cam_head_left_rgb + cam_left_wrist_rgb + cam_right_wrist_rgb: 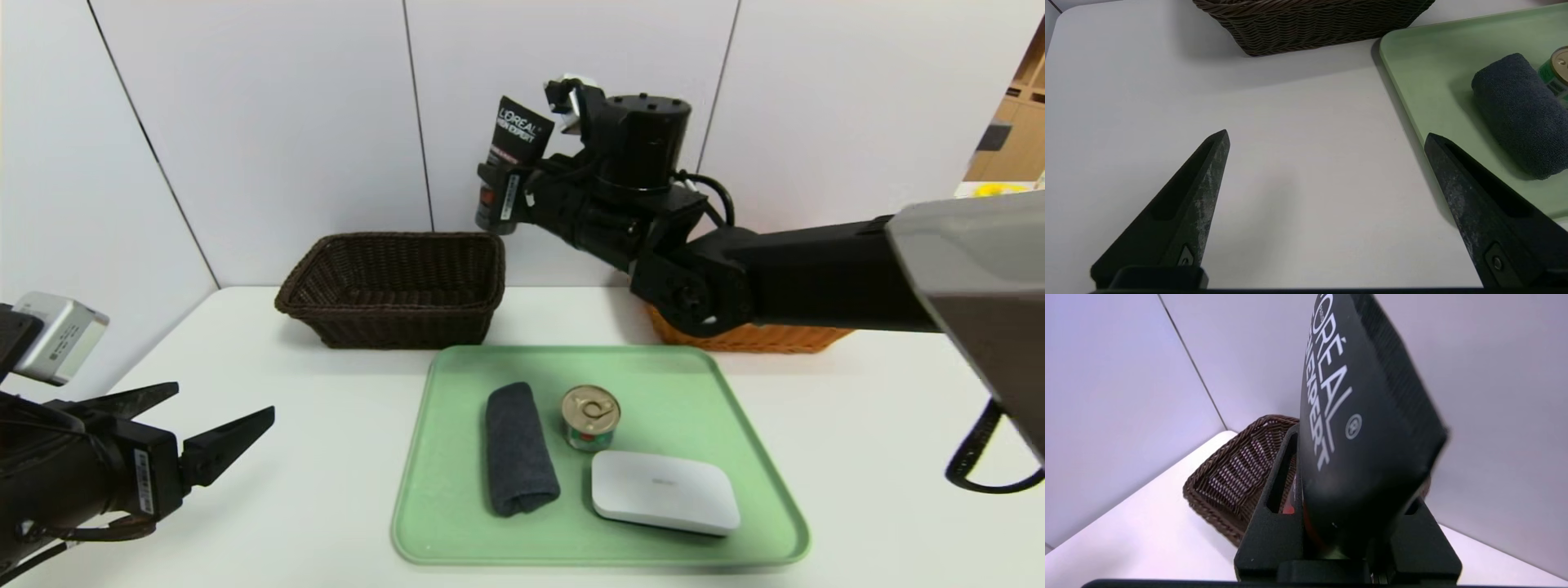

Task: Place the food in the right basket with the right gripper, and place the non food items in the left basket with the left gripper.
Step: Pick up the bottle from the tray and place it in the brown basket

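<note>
Black L'Oreal tube [513, 163] aloft above dark basket [396, 286]; tin can [589, 417], grey cloth [518, 448], white box [663, 492] together.

We see bright, even overhead light, soft shadows on the table [857, 425], and the tube [1363, 428] blurred close-up.

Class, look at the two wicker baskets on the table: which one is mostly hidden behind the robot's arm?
The orange-tan basket: only a strip of it shows beneath the right arm. The dark brown basket stands in full view, to its left.
</note>
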